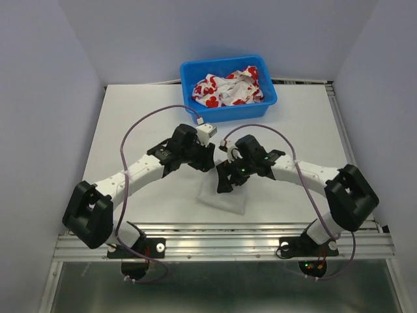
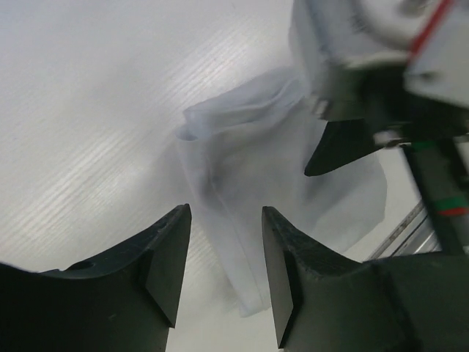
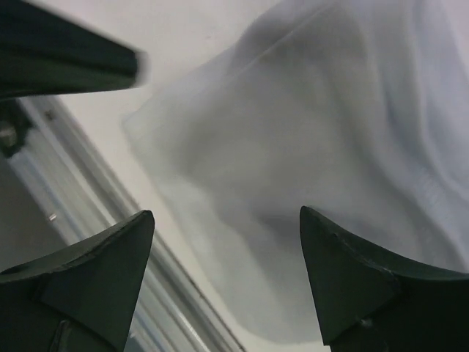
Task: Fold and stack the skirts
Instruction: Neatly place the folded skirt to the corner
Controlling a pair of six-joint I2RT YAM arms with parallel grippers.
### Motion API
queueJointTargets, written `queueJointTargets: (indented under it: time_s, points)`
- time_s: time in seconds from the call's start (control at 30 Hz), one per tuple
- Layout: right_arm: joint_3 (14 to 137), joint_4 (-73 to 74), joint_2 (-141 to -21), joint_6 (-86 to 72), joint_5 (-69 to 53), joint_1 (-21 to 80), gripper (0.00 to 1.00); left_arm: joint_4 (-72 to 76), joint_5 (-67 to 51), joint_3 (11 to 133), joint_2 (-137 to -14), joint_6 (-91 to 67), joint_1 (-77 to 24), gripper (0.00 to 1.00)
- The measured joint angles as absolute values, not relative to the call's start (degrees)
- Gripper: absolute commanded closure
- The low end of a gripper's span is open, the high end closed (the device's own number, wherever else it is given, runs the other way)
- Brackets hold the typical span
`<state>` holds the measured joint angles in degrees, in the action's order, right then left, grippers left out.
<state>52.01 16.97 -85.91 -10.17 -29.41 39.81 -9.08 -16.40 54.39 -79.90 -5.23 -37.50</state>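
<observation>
Blue tub at the far side of the table holds the crumpled red-flowered skirt; the plain white skirt lies folded near the front edge, thin, limp and light, probably best pinched at a doubled edge; the left gripper and right gripper hover over it, jaws parted, holding nothing.

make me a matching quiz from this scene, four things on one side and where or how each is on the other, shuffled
1 white skirt
2 red-flowered skirt
3 blue tub
4 right gripper

a at the far edge of the table
b open, above the white skirt
c lying on the table's near part
d bunched inside the tub

Pairs: 1-c, 2-d, 3-a, 4-b
</observation>
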Motion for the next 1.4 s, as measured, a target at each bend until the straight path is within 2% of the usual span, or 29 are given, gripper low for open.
queueJointTargets:
  time_s: [0.2,0.43,0.5,0.57,0.8,0.97,1.17,1.4]
  points:
    - [60.58,19.99,-99.42,-8.99,-16.12,41.82,0.1,-8.71,-12.25,54.78,-77.95,-6.7,-31.33,0.43]
    - [56.9,21.32,-95.94,5.13,-10.31,40.12,0.08,-10.13,-11.79,55.92,-76.07,-5.37,-23.75,0.37]
    - [54.52,22.87,-93.51,10.72,-10.09,36.23,0.08,-10.41,-12.25,55.96,-74.87,-4.16,-23.62,0.36]
    - [52.29,25.04,-91.13,20.95,-9.98,27.31,0.07,-10.63,-13.3,56.14,-74.04,-2.22,-23.62,0.32]
    - [49.36,28.58,-88.29,50.74,-10.9,1.28,0.06,-11.11,-19.44,56.66,-73.41,4.54,-23.51,0.3]
    - [59.77,36.69,-97.36,67.94,-16.82,-10.79,0.05,-12.71,-24.05,59.4,-75.05,6.85,-23.4,0.3]
    - [71.13,43.72,-106.32,79.29,-18.85,-17.96,0.05,-13.76,-25.5,62.76,-78.11,8.64,-23.11,0.3]
    - [74.0,47.83,-107.74,83.42,-18.68,-18.41,0.03,-14.81,-25.61,64.77,-78.96,10.13,-22.76,0.3]
